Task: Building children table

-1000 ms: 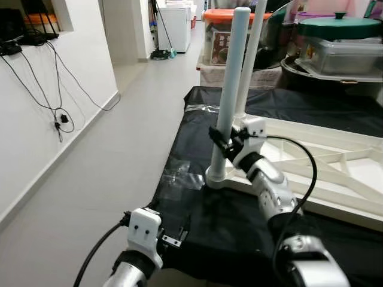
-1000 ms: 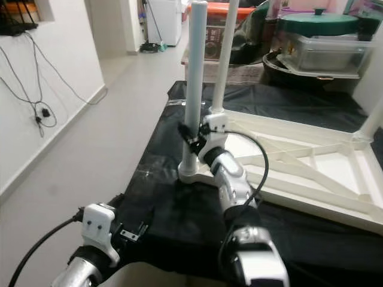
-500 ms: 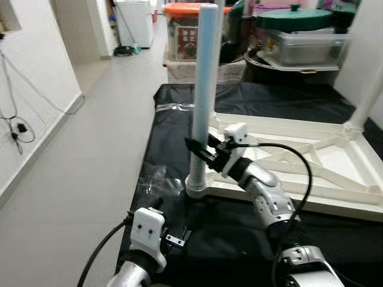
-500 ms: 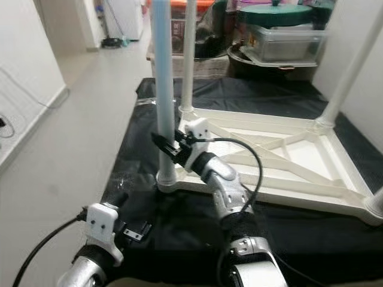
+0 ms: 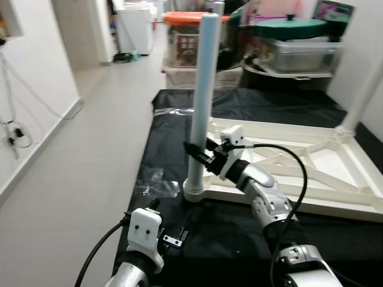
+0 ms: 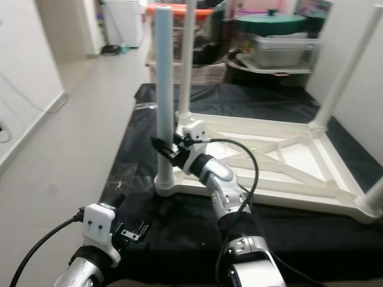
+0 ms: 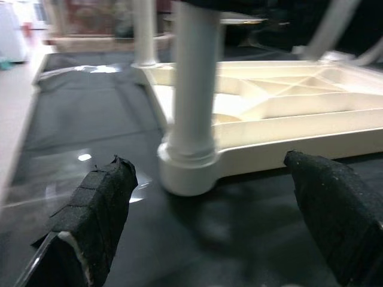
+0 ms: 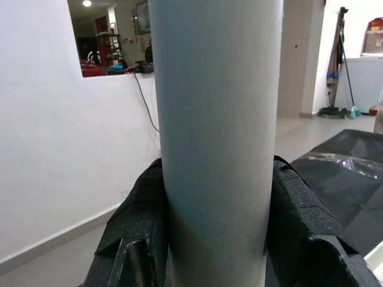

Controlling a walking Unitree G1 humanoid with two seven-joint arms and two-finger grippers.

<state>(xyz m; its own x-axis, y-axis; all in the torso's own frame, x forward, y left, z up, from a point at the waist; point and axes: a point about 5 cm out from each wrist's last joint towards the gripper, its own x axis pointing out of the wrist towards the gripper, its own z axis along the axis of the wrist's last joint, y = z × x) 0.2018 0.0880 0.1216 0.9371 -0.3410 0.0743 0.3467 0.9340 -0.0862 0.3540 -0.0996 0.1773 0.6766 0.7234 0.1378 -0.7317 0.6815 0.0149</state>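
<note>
- Here, the cream children's table (image 6: 281, 161) lies upside down on a black sheet (image 5: 167, 143) spread over a work table, its ribbed underside facing up.
- The pale blue leg (image 5: 200, 101) stands upright in the near corner socket (image 5: 193, 192) of the frame, on the robot's left side of the frame.
- The right pincer (image 5: 197, 152) is clamped on the pale blue leg about a third of the way up from the socket; in the right wrist view its two padded black fingers (image 8: 134, 221) press against either side of the tube.
- The right arm reaches forward and to the left across the frame's near edge, a black cable looping over its forearm.
- The left pincer (image 7: 209, 215) hangs low near the front edge of the black sheet, its fingers spread wide apart with nothing between them; the left wrist view looks past them at the socket and the foot of the pale blue leg.
- A second white leg (image 6: 187, 54) stands upright at the far left corner of the frame, and another white leg (image 6: 341, 72) rises from the far right corner.
- Behind the sheet sit storage boxes, an orange-lidded container (image 5: 185, 36) and a green lid (image 5: 299, 27) on a clear box.
- A pale tiled floor (image 5: 78, 167) runs along a white wall on the left, with a cable hanging on the wall.
</note>
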